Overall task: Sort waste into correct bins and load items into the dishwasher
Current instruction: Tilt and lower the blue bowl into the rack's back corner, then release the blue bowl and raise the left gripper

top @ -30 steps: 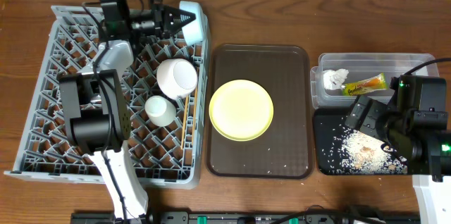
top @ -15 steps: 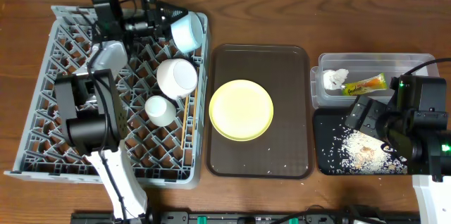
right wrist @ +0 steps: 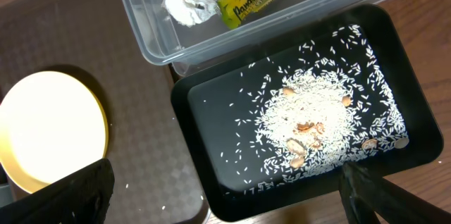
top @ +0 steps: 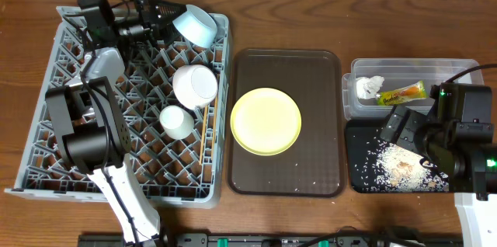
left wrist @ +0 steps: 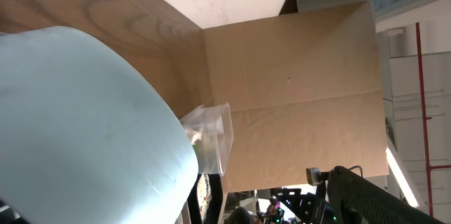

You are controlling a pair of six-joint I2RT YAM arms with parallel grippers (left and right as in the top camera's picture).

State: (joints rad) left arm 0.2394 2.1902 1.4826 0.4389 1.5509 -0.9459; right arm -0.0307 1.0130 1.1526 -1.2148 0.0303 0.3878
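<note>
Left gripper [top: 175,15]: I see it opening beside the blue bowl [top: 196,26] at the far right corner of the rack [top: 46,161].
Blue bowl: tilted, no longer gripped; its outer wall fills the lower left of the left wrist view [left wrist: 84,125]. I cannot tell whether it touches the rack.
Right gripper [right wrist: 225,171]: fingers spread wide with nothing between them, hanging over the black tray [right wrist: 211,182].
White bowl [top: 194,84]: in the rack, right of centre, lying on its side.
Cup [top: 176,120]: in the rack, just in front of the white bowl.
Chopsticks [top: 203,142]: lying along the rack's right side, beside the cup.
Plate [top: 266,120]: on the brown tray [top: 311,76], toward its left half, with a few crumbs near it.
Tub [top: 443,68]: behind the black tray, touching it; it holds the tissue [top: 368,86] and the wrapper [top: 401,93] side by side.
Rice [top: 400,165]: heaped in the middle of the black tray, with loose grains scattered around the heap.
</note>
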